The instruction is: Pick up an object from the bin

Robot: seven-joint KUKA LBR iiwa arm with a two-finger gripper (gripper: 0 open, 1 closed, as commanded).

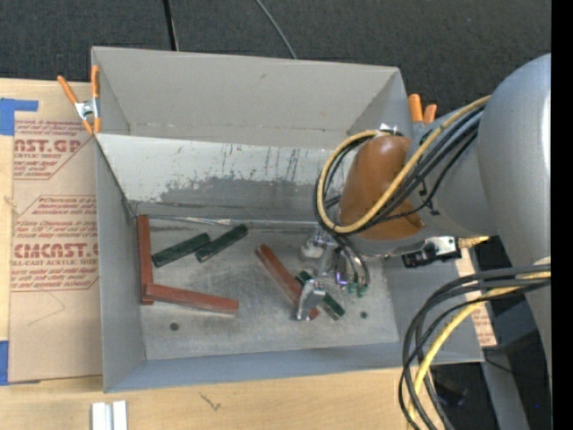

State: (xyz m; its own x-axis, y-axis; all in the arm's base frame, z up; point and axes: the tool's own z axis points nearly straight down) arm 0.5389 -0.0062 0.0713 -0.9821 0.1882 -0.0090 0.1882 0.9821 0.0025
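Observation:
My gripper [310, 306] hangs low over the right part of the bin floor, under the orange wrist cover. Its metal fingertips reach down beside the lower end of a red-brown bar [278, 272] that lies slanted from upper left to lower right. A small dark green piece [332, 308] lies just right of the fingertips, touching or nearly touching them. Whether anything sits between the fingers is hidden by the gripper body.
Two dark green bars [199, 245] lie end to end near the back left. A red-brown bar [144, 256] runs along the left wall, and another red-brown bar [191, 298] lies across the front left. The arm and cables cover the bin's right side.

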